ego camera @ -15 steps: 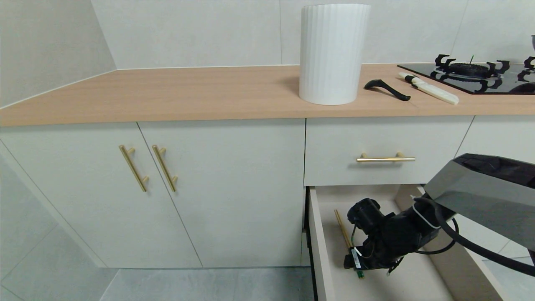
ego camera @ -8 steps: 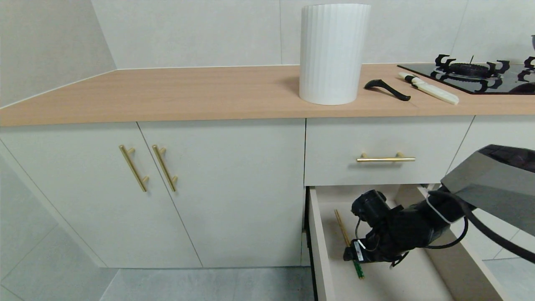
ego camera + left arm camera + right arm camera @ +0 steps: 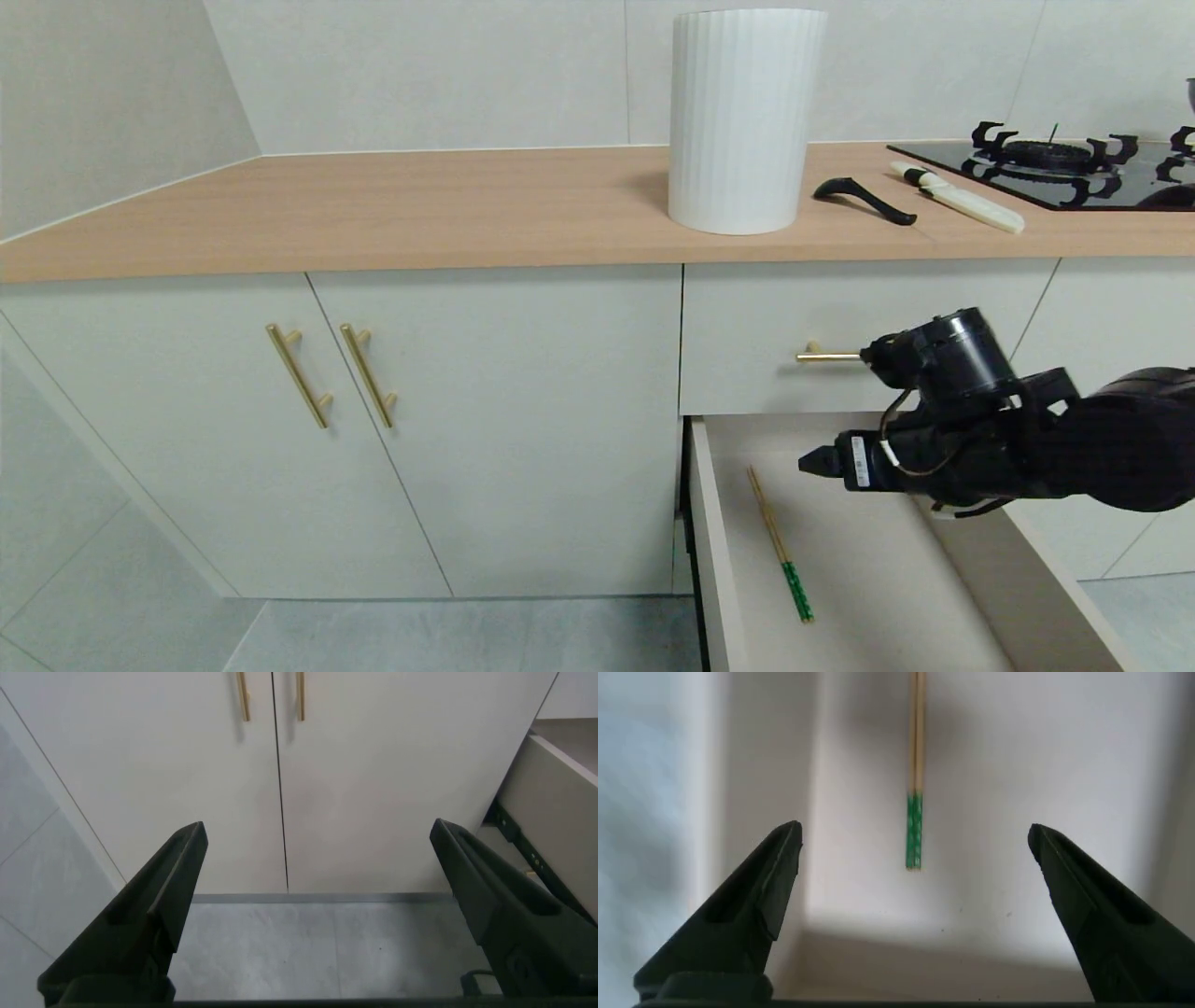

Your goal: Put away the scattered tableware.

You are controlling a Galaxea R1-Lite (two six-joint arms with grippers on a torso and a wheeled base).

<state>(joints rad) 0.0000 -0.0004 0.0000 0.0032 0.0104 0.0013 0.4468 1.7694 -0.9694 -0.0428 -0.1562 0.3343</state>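
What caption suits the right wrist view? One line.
Open right gripper hovers above green-tipped chopsticks lying in the drawer.

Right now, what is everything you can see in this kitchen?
chopsticks: one or a close pair, wood with green end, lying in the open drawer
open drawer: one, pale, lower right
closed drawer: one, pale, gold handle, above it
cabinet doors: two, pale, gold handles, left of the drawers
countertop: one, wood
canister: one, white ribbed, upright on the countertop
utensil: one, black, right of the canister
knife: one, white, beside the hob
hob: one, black, far right
right gripper: black, open, above the open drawer
left gripper: black, open, facing the cabinet doors
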